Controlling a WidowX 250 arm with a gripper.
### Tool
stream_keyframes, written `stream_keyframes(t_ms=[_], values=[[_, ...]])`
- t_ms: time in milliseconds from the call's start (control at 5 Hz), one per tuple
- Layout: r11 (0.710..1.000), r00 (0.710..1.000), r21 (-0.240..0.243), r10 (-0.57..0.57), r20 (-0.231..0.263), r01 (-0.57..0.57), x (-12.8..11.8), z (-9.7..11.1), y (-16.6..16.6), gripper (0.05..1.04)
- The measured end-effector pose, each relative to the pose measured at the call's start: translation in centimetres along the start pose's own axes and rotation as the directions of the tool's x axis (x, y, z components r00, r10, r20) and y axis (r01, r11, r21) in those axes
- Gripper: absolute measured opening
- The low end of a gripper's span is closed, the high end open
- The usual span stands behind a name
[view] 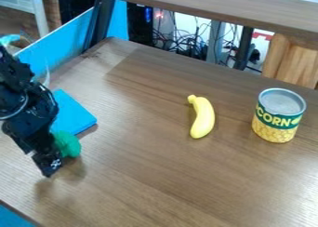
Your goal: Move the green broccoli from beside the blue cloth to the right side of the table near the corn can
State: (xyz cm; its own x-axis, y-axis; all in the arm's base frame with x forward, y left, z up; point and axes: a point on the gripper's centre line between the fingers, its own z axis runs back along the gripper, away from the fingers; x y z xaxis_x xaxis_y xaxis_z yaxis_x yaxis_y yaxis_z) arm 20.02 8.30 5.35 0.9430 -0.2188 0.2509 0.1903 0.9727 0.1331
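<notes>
A lumpy green object (69, 146) is seen right beside the black tool (49, 166) at the worktop's (142, 184) left; whether the tool is wide, narrow or gripping cannot be told; a flat blue block (73, 113) is seen behind; a banana (203, 118) and a can (279, 116) are set farther right.

The brown, wood-grained surface (142, 184) spreads at a slant, with soft light lying pale on its left side. A matching wooden shelf (211, 3) crosses above its far edge, beside a dark upright (101, 23). A bright blue panel (65, 40) runs along the upper left; beyond it lies brown flooring (17, 22). Under the shelf, tangled cables (192, 48) hang near a black case (140, 23) with a blue light, and pale wood (295, 61) stands at the right.
</notes>
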Motion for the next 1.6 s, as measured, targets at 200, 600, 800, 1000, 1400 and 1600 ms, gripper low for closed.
stream_keyframes(t_ms=[200, 600, 800, 1000, 1400, 1600], values=[[1.000, 1.000, 0.012, -0.009, 0.023, 0.009, 0.9, -0.9, -0.3, 1.000], [1.000, 1.000, -0.001, -0.006, -0.011, 0.006, 1.9, -2.8, -1.0, 1.000], [1.000, 1.000, 0.000, -0.014, -0.010, 0.014, 3.0, -3.1, -1.2, 0.924], [1.000, 1.000, -0.001, -0.006, 0.003, 0.006, 3.5, -3.2, -1.7, 0.641], [1.000, 1.000, 0.000, -0.003, 0.008, 0.003, 3.4, -3.2, -2.0, 0.336], [0.999, 1.000, -0.029, -0.018, 0.020, 0.019, 3.5, -2.2, -2.4, 0.336]])
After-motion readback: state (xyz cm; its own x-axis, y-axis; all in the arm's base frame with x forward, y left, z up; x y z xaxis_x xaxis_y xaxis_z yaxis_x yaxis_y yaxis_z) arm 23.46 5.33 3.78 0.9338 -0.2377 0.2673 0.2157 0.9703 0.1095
